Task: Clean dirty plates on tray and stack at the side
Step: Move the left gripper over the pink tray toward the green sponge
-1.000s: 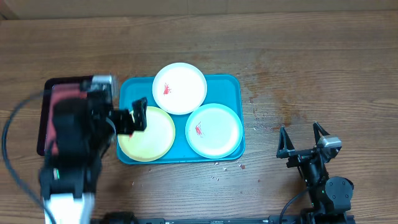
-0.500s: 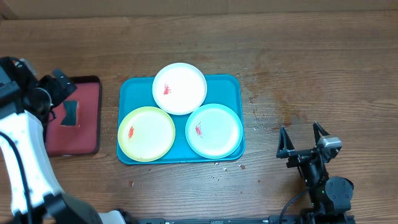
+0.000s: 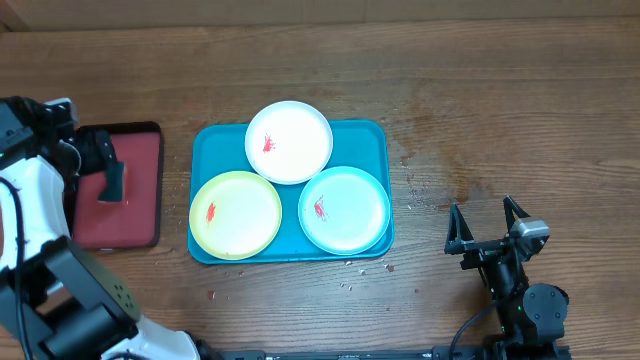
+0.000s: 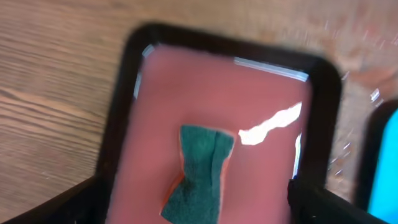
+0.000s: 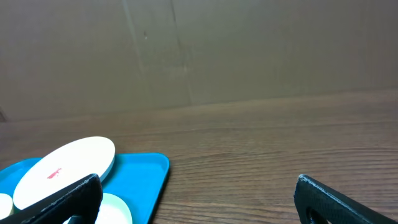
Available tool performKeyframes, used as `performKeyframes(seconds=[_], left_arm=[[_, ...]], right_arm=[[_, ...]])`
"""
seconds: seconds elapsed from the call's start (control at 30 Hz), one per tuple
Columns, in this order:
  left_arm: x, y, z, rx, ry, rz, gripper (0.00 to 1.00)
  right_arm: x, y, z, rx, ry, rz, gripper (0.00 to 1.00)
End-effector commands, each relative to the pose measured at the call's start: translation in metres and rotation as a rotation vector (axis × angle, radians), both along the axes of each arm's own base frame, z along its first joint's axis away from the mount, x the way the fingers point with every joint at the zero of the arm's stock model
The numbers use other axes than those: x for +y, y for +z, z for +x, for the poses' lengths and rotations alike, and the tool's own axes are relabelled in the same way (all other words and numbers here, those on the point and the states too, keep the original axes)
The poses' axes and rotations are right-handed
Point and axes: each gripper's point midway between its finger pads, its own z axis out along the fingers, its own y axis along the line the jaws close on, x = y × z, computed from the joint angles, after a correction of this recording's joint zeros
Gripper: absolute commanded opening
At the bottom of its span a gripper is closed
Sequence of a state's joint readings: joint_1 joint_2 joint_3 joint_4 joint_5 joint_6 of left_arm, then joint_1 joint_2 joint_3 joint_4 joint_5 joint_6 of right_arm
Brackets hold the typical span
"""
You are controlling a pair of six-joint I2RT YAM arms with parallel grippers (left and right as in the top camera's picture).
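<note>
The teal tray [image 3: 378, 135] holds three plates: a white plate [image 3: 289, 141] at the back, a yellow-green plate [image 3: 236, 214] at front left and a pale blue plate [image 3: 344, 208] at front right. Each has a small red smear. My left gripper [image 3: 104, 163] is open over a small dark-rimmed pink-red tray [image 3: 140, 205], its fingers wide on either side of a green sponge [image 4: 200, 168] lying there. My right gripper [image 3: 487, 232] is open and empty above the table right of the teal tray. The right wrist view shows the white plate [image 5: 65, 163] and the teal tray's corner [image 5: 149, 171].
The small pink-red tray [image 4: 186, 93] lies left of the teal tray with a narrow gap of wooden table between them. Small red crumbs [image 3: 350, 285] dot the table in front of the teal tray. A cardboard wall [image 5: 199, 50] stands beyond the table.
My left arm swung from above the yellow-green plate leftwards to the small pink-red tray and now sits over the sponge. The plates and the right arm have not moved.
</note>
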State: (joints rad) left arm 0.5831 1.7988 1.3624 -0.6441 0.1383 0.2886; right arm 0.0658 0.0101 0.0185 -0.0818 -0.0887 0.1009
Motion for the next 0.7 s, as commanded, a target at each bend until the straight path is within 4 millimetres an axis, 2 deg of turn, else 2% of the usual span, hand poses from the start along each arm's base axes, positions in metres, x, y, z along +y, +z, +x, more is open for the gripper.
performKeyframes(seconds=[0.0, 0.1, 0.33, 0.53, 0.6, 0.67], left_arm=[[0.003, -0.041, -0.004, 0.114, -0.072, 0.006, 0.92], [0.003, -0.071, -0.009, 0.182, -0.088, -0.018, 0.95], [0.002, -0.081, 0.002, 0.155, -0.146, -0.013, 0.88], [-0.010, -0.111, 0.005, 0.194, -0.173, -0.052, 0.88], [-0.009, -0.113, 0.006, 0.194, -0.173, -0.045, 0.81], [-0.009, -0.114, 0.008, 0.190, -0.173, -0.040, 0.59]], right_arm=[[-0.003, -0.002, 0.001, 0.000, -0.015, 0.004, 1.00], [-0.003, -0.002, 0.001, -0.001, -0.015, 0.004, 1.00], [-0.003, -0.002, 0.001, -0.001, -0.015, 0.004, 1.00], [-0.003, -0.002, 0.001, -0.001, -0.015, 0.004, 1.00], [-0.003, -0.002, 0.001, -0.001, -0.015, 0.004, 1.00], [-0.003, -0.002, 0.001, -0.001, -0.015, 0.004, 1.00]])
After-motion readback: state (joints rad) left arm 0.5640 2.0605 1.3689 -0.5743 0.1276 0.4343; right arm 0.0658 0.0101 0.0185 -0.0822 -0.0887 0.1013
